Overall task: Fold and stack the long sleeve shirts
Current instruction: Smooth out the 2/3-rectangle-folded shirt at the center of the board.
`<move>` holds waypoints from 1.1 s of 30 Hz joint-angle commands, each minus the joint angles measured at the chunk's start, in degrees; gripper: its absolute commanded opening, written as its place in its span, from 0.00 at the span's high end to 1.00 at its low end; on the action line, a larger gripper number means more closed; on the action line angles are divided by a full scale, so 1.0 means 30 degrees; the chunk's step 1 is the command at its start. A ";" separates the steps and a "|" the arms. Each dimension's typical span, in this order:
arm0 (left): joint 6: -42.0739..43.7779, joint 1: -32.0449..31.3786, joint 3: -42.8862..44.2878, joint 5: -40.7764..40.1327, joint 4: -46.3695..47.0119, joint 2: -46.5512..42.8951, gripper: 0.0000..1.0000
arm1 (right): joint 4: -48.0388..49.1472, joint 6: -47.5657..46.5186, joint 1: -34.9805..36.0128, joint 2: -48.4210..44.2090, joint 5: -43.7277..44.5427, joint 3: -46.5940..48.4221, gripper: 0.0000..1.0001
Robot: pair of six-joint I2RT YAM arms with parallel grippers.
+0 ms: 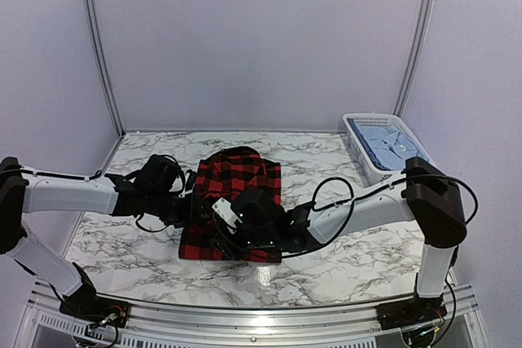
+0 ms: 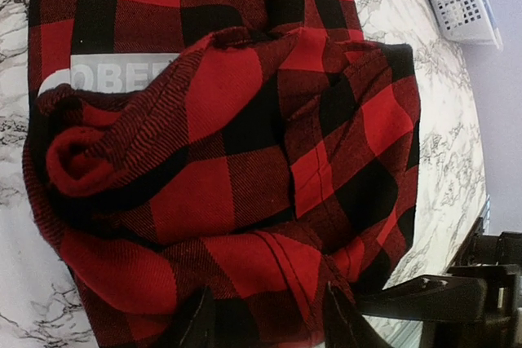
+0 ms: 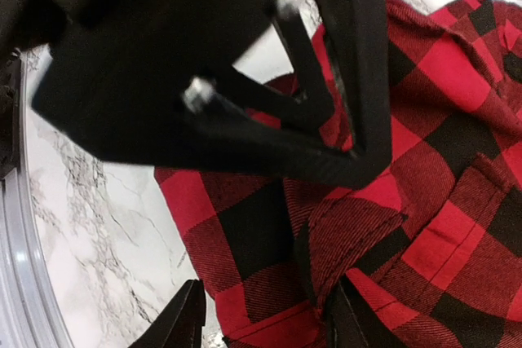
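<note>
Marble table [image 1: 351,260], checked shirt [image 1: 241,180] lying below both tools: left gripper [image 2: 269,325] spread apart above its folds, right gripper [image 3: 261,323] spread apart above its edge, gripping nothing

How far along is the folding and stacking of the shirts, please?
The red-and-black check shirt looks still largely spread out on the table. The left gripper and right gripper hang open-jawed over its left part. The pale blue shirt lies in the basket, so nothing is stacked yet.
</note>
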 commanded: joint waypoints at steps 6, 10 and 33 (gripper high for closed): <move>0.0456 -0.0393 0.0307 -0.0326 0.0152 0.1110 0.51 | 0.1697 -0.0438 0.0230 -0.0320 -0.0476 0.0266 0.54; 0.0593 -0.0490 0.0204 -0.0388 0.0170 0.1206 0.60 | 0.1538 -0.0473 0.0245 -0.0199 -0.1271 0.0327 0.54; 0.0339 -0.0527 -0.1482 -0.0815 0.0735 0.1033 0.96 | -0.3710 0.3006 -0.2307 -0.1183 -0.1021 0.1899 0.54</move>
